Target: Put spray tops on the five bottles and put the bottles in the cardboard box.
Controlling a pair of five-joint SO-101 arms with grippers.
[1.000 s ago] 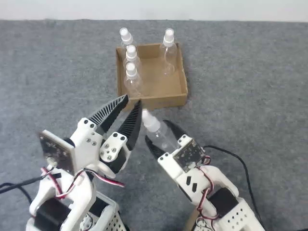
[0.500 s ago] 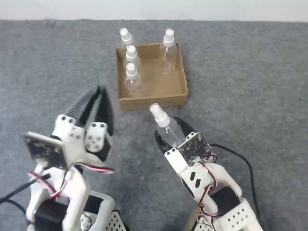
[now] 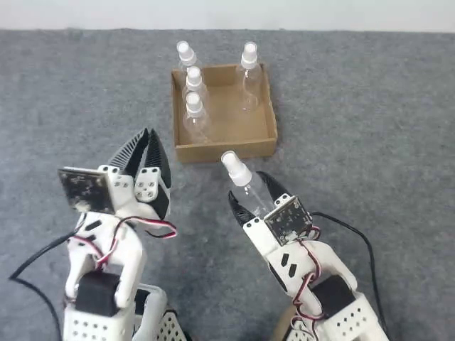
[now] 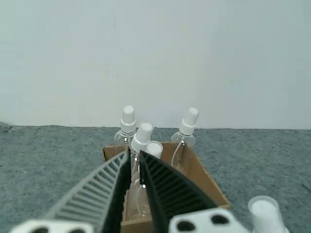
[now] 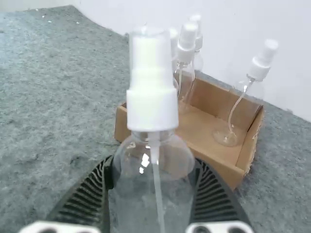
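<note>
- My right gripper [image 3: 252,195] [image 5: 153,204] is clamped on a clear bottle [image 3: 245,188] [image 5: 150,165], one finger on each side of its body.
- That bottle leans to the left in my grasp, just in front of the front wall of the cardboard box [image 3: 227,150] [image 4: 206,182] [image 5: 124,126], outside it and not touching it.
- A white spray top [image 3: 233,165] [image 5: 150,97] sits on the bottle's neck, with its thin tube running down inside.
- My left gripper [image 3: 148,142] [image 4: 134,154] holds nothing; its fingers are drawn together with only a slit between them, and they point towards the box's front left corner from a little way off.
- Two capped bottles [image 3: 194,106] [image 4: 143,138] stand one behind the other along the box's left wall, inside it.
- Another capped bottle [image 3: 249,60] [image 4: 188,121] [image 5: 260,63] stands inside near the back right corner.
- A fourth capped bottle [image 3: 186,53] [image 4: 128,116] stands at the back left corner; I cannot tell whether it is inside the box or just behind it.
- The box rests on a grey carpet [image 3: 355,106].
</note>
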